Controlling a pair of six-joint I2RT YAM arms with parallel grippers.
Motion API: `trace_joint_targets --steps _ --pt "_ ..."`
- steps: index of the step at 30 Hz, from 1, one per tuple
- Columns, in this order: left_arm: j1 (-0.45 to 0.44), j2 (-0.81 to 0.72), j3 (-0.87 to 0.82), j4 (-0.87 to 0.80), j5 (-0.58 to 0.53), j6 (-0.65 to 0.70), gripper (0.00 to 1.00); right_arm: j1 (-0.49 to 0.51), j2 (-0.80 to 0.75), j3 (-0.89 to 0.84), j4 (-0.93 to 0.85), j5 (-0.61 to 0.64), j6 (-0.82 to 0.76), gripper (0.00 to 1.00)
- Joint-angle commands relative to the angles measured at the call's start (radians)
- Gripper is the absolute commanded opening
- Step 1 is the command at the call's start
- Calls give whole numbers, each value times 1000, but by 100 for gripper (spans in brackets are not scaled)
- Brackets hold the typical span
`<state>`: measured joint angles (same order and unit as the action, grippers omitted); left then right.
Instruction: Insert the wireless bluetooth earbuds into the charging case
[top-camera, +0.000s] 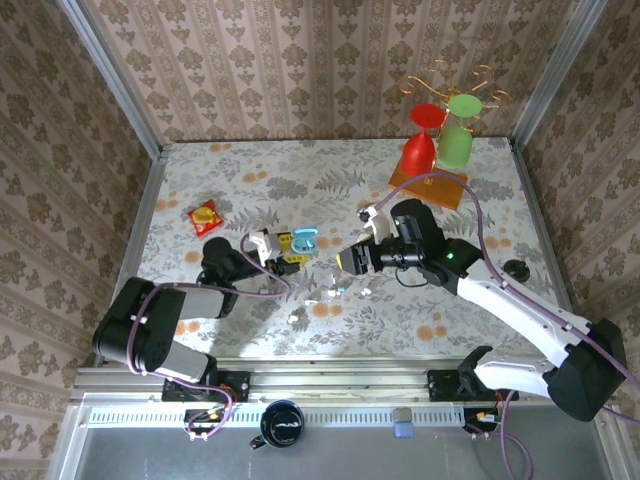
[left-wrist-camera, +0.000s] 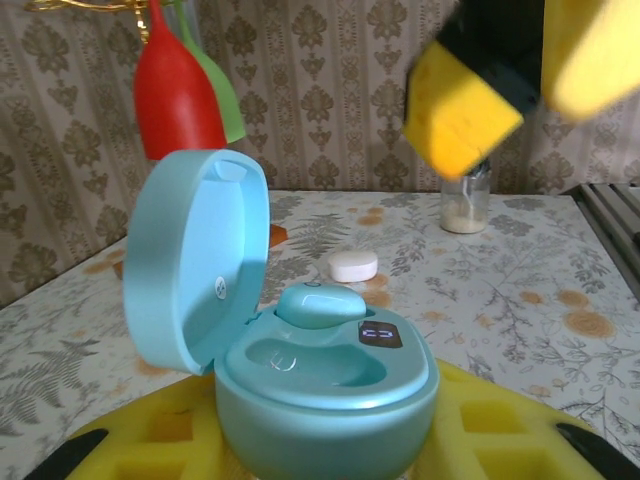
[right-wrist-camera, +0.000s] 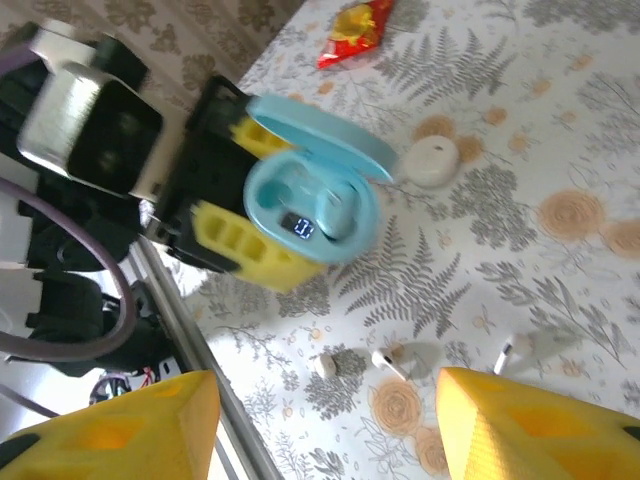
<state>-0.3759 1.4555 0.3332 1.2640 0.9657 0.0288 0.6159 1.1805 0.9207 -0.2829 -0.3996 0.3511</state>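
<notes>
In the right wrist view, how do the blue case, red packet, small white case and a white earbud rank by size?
1. Blue case.
2-3. Red packet and small white case look alike; the packet is cut by the frame's edge.
4. White earbud, smallest.

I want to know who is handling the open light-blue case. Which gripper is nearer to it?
Left. The left gripper holds the light-blue case between its jaws. The right gripper hangs above and apart from it, jaws open.

Floral table (top-camera: 300, 170) w/ snack pkt (top-camera: 205, 216), earbuds (right-wrist-camera: 393, 364), white disc case (right-wrist-camera: 432, 162).
</notes>
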Motion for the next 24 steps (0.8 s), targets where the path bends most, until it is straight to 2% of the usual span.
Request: trace_joint_targets --steps 1,4,9,13,18,24 --pt "14 -38 -6 22 24 -25 36 -11 47 -43 4 67 97 60" --pt "22 -53 -6 20 19 -30 36 -6 133 -40 -24 79 209 60" --pt "44 -55 -16 19 28 -21 36 68 269 -99 90 110 419 60" --pt "65 -56 -11 21 45 -32 35 107 337 -134 168 136 523 60" --pt "68 -69 -14 20 43 -29 35 122 407 -146 222 144 573 58" --pt "69 -70 -19 20 42 -29 35 116 485 -101 233 178 562 57"
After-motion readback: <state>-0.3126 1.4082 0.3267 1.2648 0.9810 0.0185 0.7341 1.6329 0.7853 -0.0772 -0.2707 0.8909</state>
